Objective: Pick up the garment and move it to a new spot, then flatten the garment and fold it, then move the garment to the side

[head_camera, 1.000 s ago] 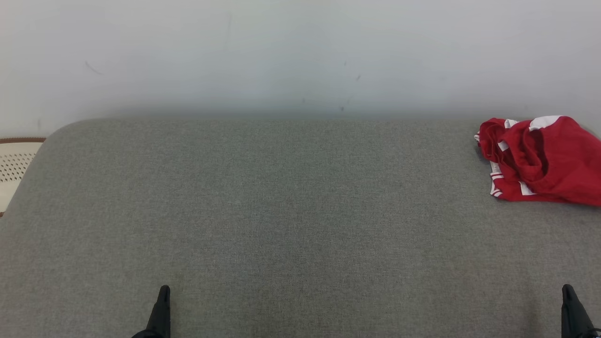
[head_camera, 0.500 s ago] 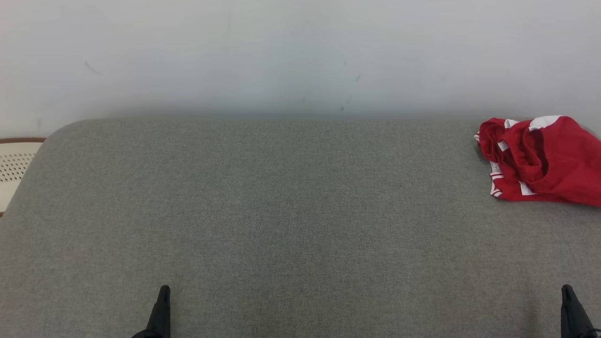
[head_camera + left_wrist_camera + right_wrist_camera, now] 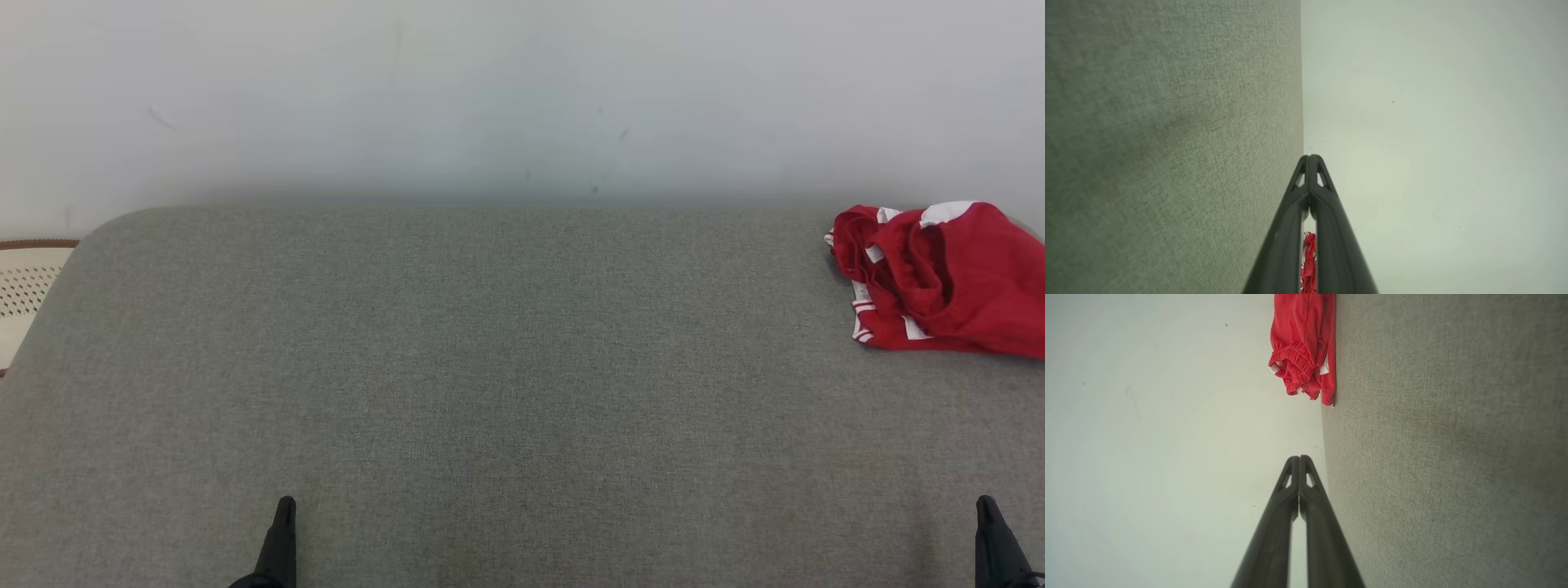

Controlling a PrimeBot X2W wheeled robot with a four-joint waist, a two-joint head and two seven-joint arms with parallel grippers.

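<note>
**Bench** point(image 3: 490, 367): grey woven cover with rounded far corners, set against a pale wall point(image 3: 522, 98).

**Garment** point(image 3: 939, 278): red cloth with white trim. A gathered elastic band shows in the right wrist view. It lies at the bench's far right corner, close to the far edge, and runs past the right border of the head view. It is bunched and rumpled, with folds heaped on one another, not spread flat. Nothing touches it.

**Left gripper** point(image 3: 284, 505): at the near edge, left of the middle. The two fingers are pressed tip to tip with nothing between them. It is well apart from the garment.

**Right gripper** point(image 3: 986, 502): at the near right corner. The fingers are closed tip to tip and it grips nothing. It is on the garment's side of the bench but well short of it. Whether either gripper's tip rests on the cover cannot be told.

**Step in hand (judgement)**: neither arm is engaged with the cloth. The garment lies off to the side, as the task's last clause wants, but as a loose heap rather than a flat fold. This fits a garment waiting to be lifted to a new spot, or one set aside after a slack fold. The pictures do not settle which.

**Next move (judgement)**: any grasp would fall to the right gripper as the nearer one. It would have to part its fingers and reach toward the far right corner.
</note>
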